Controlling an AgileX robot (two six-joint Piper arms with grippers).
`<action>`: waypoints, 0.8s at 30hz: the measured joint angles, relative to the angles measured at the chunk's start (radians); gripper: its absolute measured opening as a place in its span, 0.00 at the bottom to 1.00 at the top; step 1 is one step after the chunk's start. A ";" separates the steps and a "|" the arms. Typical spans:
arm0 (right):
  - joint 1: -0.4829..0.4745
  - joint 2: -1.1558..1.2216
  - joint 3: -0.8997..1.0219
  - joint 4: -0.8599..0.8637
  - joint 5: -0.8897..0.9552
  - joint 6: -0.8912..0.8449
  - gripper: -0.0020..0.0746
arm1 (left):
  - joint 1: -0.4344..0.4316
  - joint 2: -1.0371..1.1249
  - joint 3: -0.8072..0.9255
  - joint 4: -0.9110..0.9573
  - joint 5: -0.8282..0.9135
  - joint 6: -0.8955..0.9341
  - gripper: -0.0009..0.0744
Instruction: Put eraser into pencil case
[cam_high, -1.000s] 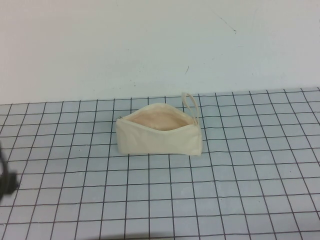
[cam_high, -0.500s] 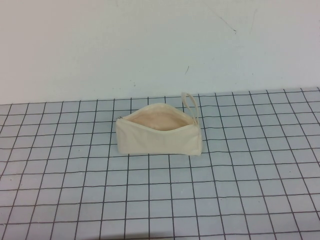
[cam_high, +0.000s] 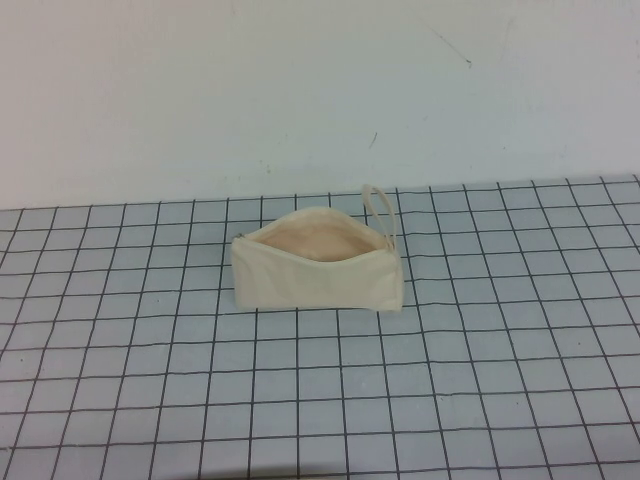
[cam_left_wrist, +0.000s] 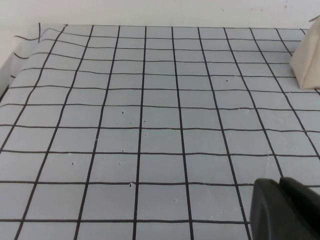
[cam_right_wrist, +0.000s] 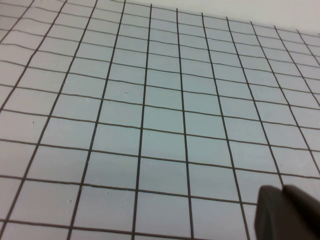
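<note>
The pencil case (cam_high: 318, 270), a cream-white pouch, stands on the grid mat with its mouth open and the peach lining showing. Its loop strap (cam_high: 380, 212) is at its right end. One corner of the pencil case shows in the left wrist view (cam_left_wrist: 307, 65). The eraser is not visible in any view. My left gripper (cam_left_wrist: 279, 184) is shut and empty, low over bare mat well to the left of the pencil case. My right gripper (cam_right_wrist: 282, 190) is shut and empty over bare mat. Neither arm shows in the high view.
A grey mat with a black grid (cam_high: 450, 380) covers the table. A plain white wall (cam_high: 300, 90) stands behind it. The mat's curled left edge (cam_left_wrist: 30, 37) shows in the left wrist view.
A dark part of my left arm showed at the high view's left edge a second ago and has since gone out of view. The pencil case has not moved.
</note>
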 joint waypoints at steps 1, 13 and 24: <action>0.000 0.000 0.000 0.000 0.000 0.000 0.02 | 0.000 0.000 -0.001 0.000 0.002 0.000 0.01; 0.000 0.000 0.000 0.000 0.000 0.000 0.02 | 0.080 0.000 -0.001 0.000 0.004 0.000 0.01; 0.000 0.000 0.000 0.000 0.000 0.000 0.02 | 0.046 0.000 -0.001 0.000 0.004 0.000 0.01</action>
